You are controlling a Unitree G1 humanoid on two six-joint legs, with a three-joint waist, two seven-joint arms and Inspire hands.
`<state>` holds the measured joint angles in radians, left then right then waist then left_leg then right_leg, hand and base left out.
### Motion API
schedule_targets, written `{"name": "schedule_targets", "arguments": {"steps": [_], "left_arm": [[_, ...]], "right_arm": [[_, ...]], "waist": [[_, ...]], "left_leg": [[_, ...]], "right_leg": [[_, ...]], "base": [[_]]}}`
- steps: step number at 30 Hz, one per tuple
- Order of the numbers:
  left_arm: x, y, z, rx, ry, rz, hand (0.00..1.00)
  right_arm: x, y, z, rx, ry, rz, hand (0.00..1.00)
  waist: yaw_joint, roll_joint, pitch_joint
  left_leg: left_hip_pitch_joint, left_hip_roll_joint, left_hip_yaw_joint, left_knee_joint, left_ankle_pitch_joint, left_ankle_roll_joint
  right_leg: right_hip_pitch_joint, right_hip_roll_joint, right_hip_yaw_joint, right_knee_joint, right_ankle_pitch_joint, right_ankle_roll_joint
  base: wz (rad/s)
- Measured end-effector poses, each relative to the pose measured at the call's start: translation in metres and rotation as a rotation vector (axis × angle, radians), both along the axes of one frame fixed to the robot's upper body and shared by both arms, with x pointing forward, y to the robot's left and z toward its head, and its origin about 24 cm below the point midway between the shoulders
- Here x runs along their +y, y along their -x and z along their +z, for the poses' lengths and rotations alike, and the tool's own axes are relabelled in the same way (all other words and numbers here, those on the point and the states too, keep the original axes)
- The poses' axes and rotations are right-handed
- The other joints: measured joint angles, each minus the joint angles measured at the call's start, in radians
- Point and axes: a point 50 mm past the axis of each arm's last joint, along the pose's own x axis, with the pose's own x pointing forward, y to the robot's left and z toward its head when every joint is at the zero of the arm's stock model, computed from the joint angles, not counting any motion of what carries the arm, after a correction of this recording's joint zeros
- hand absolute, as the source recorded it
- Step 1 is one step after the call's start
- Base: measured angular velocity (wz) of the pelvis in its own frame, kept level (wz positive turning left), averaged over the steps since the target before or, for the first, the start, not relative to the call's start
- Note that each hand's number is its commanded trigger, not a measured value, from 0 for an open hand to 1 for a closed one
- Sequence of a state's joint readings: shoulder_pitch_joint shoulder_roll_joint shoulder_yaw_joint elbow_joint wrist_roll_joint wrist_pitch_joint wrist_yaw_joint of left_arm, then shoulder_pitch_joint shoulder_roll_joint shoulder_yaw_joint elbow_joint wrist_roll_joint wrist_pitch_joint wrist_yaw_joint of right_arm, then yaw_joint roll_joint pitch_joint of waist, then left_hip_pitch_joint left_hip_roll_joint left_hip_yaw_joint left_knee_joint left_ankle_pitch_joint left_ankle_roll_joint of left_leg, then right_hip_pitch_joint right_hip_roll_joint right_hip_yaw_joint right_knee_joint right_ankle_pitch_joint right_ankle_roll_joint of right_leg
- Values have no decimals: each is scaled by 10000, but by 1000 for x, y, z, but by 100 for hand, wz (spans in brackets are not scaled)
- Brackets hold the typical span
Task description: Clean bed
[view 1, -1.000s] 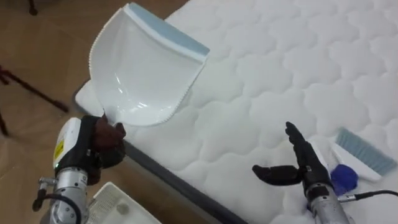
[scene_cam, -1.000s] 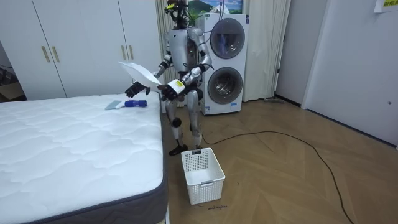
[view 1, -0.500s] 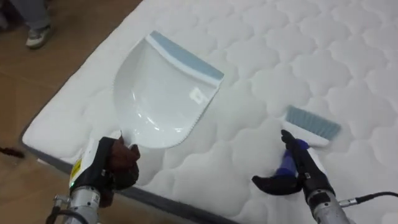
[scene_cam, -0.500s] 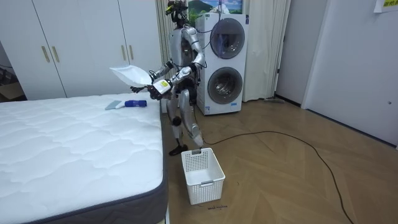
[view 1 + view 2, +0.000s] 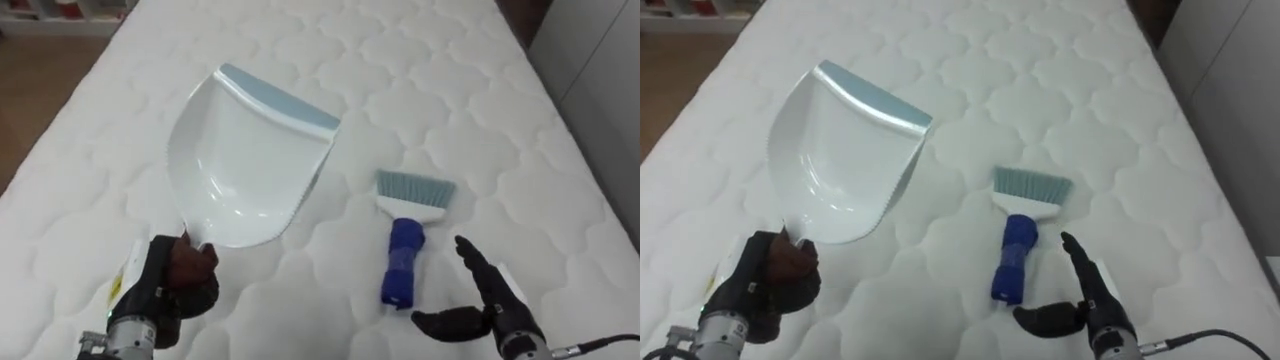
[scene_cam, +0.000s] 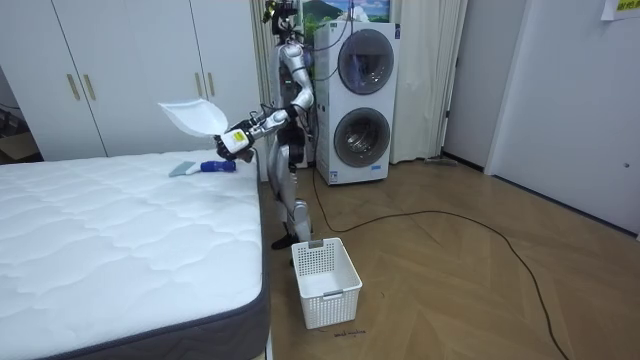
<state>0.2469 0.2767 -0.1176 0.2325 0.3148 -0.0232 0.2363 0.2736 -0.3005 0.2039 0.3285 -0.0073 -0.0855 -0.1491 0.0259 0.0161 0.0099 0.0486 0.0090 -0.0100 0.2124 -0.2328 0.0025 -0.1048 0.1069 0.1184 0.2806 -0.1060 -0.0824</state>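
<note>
A white dustpan (image 5: 245, 165) with a pale blue front edge hangs above the white quilted mattress (image 5: 470, 90). My left hand (image 5: 180, 285) is shut on its handle at the lower left. A hand brush (image 5: 405, 240) with a blue handle and pale blue bristles lies flat on the mattress, bristles pointing away from me. My right hand (image 5: 480, 305) is open at the lower right, just right of the brush handle and apart from it. In the room view I stand at the bed's end, the dustpan (image 6: 190, 115) held up over the brush (image 6: 205, 167).
A white slatted basket (image 6: 325, 282) stands on the wooden floor beside the bed's corner. Behind me are stacked washing machines (image 6: 365, 100). White wardrobes run along the mattress's right side.
I have turned to face the bed, so the whole eye view has shifted. The dustpan now hangs over the mattress and the brush lies in front of my right hand.
</note>
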Motion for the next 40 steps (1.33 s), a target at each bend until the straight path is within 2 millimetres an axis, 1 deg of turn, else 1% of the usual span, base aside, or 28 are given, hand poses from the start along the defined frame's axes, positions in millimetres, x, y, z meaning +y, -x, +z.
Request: {"name": "schedule_targets", "arguments": {"steps": [1,2,4,6,7,8,10,11,13,15,16,18,19,21,22,23,26,27,28,29,30,31,33,34,36,38,39,40], "left_arm": [[1,1,-2,87,-5,22,0],[2,2,-5,227,-3,83,0],[3,5,-9,437,0,162,0],[6,10,-17,855,-7,271,0],[7,11,-18,944,-17,296,0],[7,12,-20,1050,-23,319,0],[7,12,-21,1105,0,291,0],[8,13,-24,1210,99,363,0],[13,19,-36,1806,247,698,0],[20,35,-53,2827,404,1303,0],[22,39,-56,3037,447,1439,0],[23,54,-69,3786,774,1983,0],[24,58,-72,3980,865,2133,0],[27,73,-82,4721,1267,2668,0],[28,76,-83,4851,1371,2793,0],[29,82,-87,5075,1608,3137,0],[35,104,-97,5712,2245,4522,0],[39,114,-100,5951,2494,5167,0],[40,119,-101,6021,2589,5502,0],[45,129,-102,6183,2728,6200,0],[49,141,-104,6442,2756,6790,0],[52,146,-104,6566,2749,7064,0],[59,168,-104,7039,2720,7950,0],[60,174,-104,7188,2691,8106,0],[61,193,-104,7817,2585,8596,0],[62,207,-104,8330,2442,8888,0],[63,213,-103,8492,2375,9004,0],[64,214,-103,8558,2325,8969,0]], "right_arm": [[0,0,0,8,26,19,0],[0,-1,0,-24,105,75,0],[0,-3,-1,-5,351,238,0],[-1,-2,-2,66,407,244,0],[-1,-2,-2,62,425,256,0],[0,-4,-1,28,474,299,0],[0,-3,-2,56,589,378,0],[-1,-1,-4,173,673,386,0],[-6,6,-14,714,819,255,0],[-13,19,-26,1527,1030,32,0],[-15,21,-28,1714,1101,-10,0],[-24,32,-37,2354,1280,-413,0],[-26,36,-39,2520,1309,-535,0],[-31,49,-49,3171,1310,-947,0],[-32,52,-51,3340,1315,-1038,0],[-36,60,-56,3737,1319,-1306,0],[-42,84,-67,4766,1423,-1885,0],[-47,93,-70,5149,1508,-2214,0],[-49,97,-71,5288,1524,-2447,0],[-54,106,-74,5649,1561,-2900,0],[-59,116,-76,6007,1549,-3416,0],[-60,120,-76,6096,1555,-3575,0],[-66,134,-78,6753,1615,-4267,0],[-68,138,-78,6926,1635,-4432,0],[-72,154,-79,7726,1737,-4861,0],[-72,169,-80,8360,1610,-5068,0],[-71,177,-80,8736,1525,-5042,0],[-70,180,-80,8889,1489,-5002,0]], "waist": [[-4,19,6],[-8,73,-26],[-43,88,-11],[-112,72,0],[-125,59,1],[-157,31,17],[-173,-5,39],[-183,-8,37],[-168,6,36],[-206,-20,19],[-206,-35,10],[-209,-22,-1],[-217,-21,-2],[-256,-51,-28],[-265,-53,-31],[-238,-71,-38],[-206,-72,-79],[-206,-61,-125],[-187,-51,-135],[-198,-129,-114],[-222,-136,-113],[-225,-155,-143],[-229,-181,-143],[-231,-180,-143],[-213,-192,-141],[-216,-200,-137],[-225,-215,-134],[-234,-223,-133]], "left_leg": [[12,2,1,5,42,13],[42,13,11,2,43,16],[49,13,13,-28,44,17],[138,29,15,-115,44,17],[156,30,14,-136,44,17],[151,28,15,-156,44,17],[149,23,16,-178,44,17],[207,24,16,-231,44,17],[487,35,38,-312,44,18],[711,9,50,-333,42,20],[726,-2,70,-334,41,20],[786,-8,70,-362,40,21],[815,-8,68,-375,40,21],[864,-1,63,-383,40,21],[876,0,60,-383,40,21],[928,-1,60,-392,40,22],[1188,15,61,-519,22,45],[1231,42,60,-536,-37,115],[1273,50,64,-549,-60,128],[1348,47,78,-607,-67,135],[1395,46,41,-600,-86,142],[1420,41,28,-600,-98,141],[1541,27,-16,-610,-234,158],[1558,22,-38,-603,-266,165],[1562,-3,-61,-597,-298,202],[1563,-5,-48,-579,-296,204],[1561,-8,-56,-571,-295,206],[1562,-9,-54,-562,-295,206]], "right_leg": [[24,-2,-7,-74,1,-1],[37,-10,-48,-80,5,-8],[45,-19,-60,-140,4,-9],[192,-43,-177,-338,-1,-12],[212,-54,-226,-371,-8,-15],[217,-88,-373,-418,-12,-18],[221,-99,-403,-448,-19,-14],[287,-99,-396,-502,-20,-12],[570,-91,-398,-615,-29,-8],[699,-106,-337,-597,-155,8],[697,-107,-297,-588,-195,12],[794,-119,-303,-588,-207,17],[812,-120,-315,-582,-209,19],[886,-134,-397,-582,-210,18],[899,-134,-399,-600,-210,18],[909,-135,-400,-621,-221,20],[1078,-116,-384,-541,-305,20],[1093,-89,-396,-483,-333,16],[1094,-76,-393,-426,-358,17],[1146,-76,-388,-375,-385,19],[1244,-75,-390,-380,-414,22],[1256,-75,-386,-347,-446,26],[1316,-75,-395,-176,-564,33],[1330,-75,-393,-160,-584,44],[1322,-100,-397,-91,-651,72],[1325,-121,-427,-94,-653,73],[1328,-158,-530,-85,-672,57],[1331,-165,-547,-75,-683,59]], "base": [[-4],[0],[-2],[0],[3],[0],[0],[0],[0],[-3],[-7],[-2],[4],[9],[6],[0],[4],[0],[0],[0],[4],[6],[0],[6],[7],[0],[0],[0]]}}
